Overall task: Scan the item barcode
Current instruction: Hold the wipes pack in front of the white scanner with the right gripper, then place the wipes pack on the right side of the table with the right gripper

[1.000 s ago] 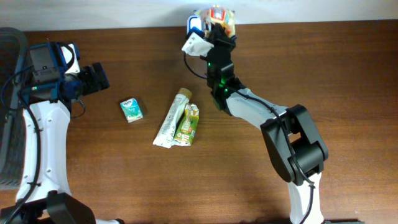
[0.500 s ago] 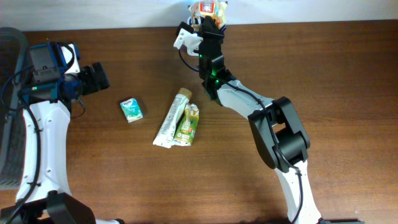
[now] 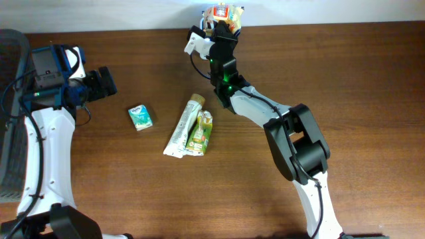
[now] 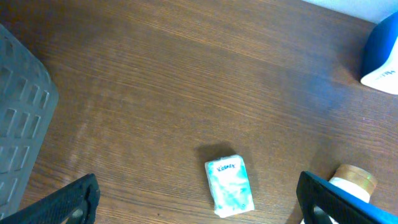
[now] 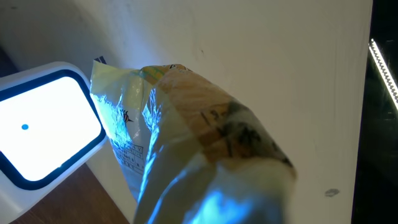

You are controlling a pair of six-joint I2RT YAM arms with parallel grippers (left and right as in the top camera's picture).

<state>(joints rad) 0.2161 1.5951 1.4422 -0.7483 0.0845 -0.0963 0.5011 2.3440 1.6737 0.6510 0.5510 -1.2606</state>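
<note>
Left tool [image 3: 105, 82]: released, jaws wide apart and holding nothing; it hangs over the left part of the tabletop [image 3: 358, 86], just beside a grey basket [image 3: 9, 119].
Tissue packet [image 3: 140, 117]: small and pale green, lying flat and apart from the other goods; its script may read "Kleenex", though it is too soft to be sure.
Tube [image 3: 182, 129]: white with a beige cap, lying flat mid-tabletop and touching a green pouch [image 3: 200, 133] along its right side; the print on both is too small to read.
Scanner [image 5: 45, 132]: white body with a blue rim, its window lit bright with one blue dot; it stands at the far edge by the wall.
Right tool [image 3: 220, 28]: clenched on a crinkled snack bag [image 5: 180, 137].
Task item: the snack bag is held aloft, just beside the scanner window and washed in its blue light.
Step in hand: presenting the bag to the scanner, judged from this pose.
Next move: probably turning the bag until its barcode squarely faces the window; no barcode is visible here.
Bag print: a small text panel and dark marks, unreadable.
</note>
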